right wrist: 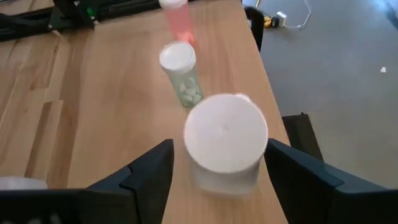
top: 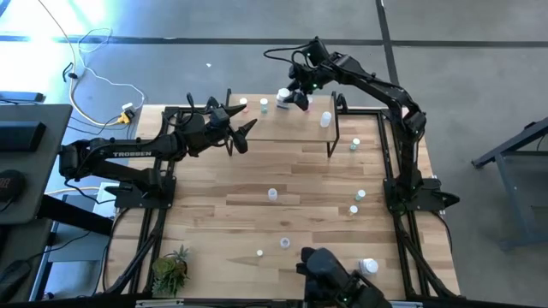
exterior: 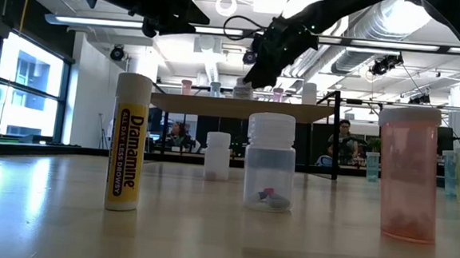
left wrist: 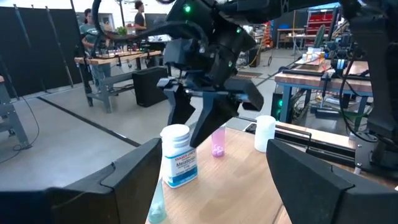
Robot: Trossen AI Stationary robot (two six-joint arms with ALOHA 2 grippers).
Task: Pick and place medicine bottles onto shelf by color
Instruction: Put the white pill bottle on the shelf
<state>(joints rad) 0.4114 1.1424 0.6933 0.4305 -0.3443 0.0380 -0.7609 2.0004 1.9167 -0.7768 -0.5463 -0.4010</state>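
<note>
Your left end effector point(top: 242, 137) hangs at the shelf's point(top: 300, 127) left end, fingers spread apart and holding nothing. From overhead you can see its tips pointing along the board toward the other arm. Its own wrist camera shows what lies ahead: a large white bottle point(left wrist: 179, 155) with a blue label standing on the shelf, a small pink bottle point(left wrist: 217, 142) behind it, and a white one point(left wrist: 265, 133) farther along.

Your right end effector point(top: 294, 96) sits over the shelf's back edge, beside that large white bottle point(top: 283, 96). Its wrist view looks straight down on the white cap point(right wrist: 225, 132) between parted fingers that do not touch it (the bottle stands close to the board's edge, with floor just beyond). A green-tinted bottle point(right wrist: 181, 73) and a pink one point(right wrist: 177, 20) stand farther along.

More small bottles point(top: 272, 194) dot the worktop point(top: 223, 205) in front of the shelf, well apart, with open wood between them.
</note>
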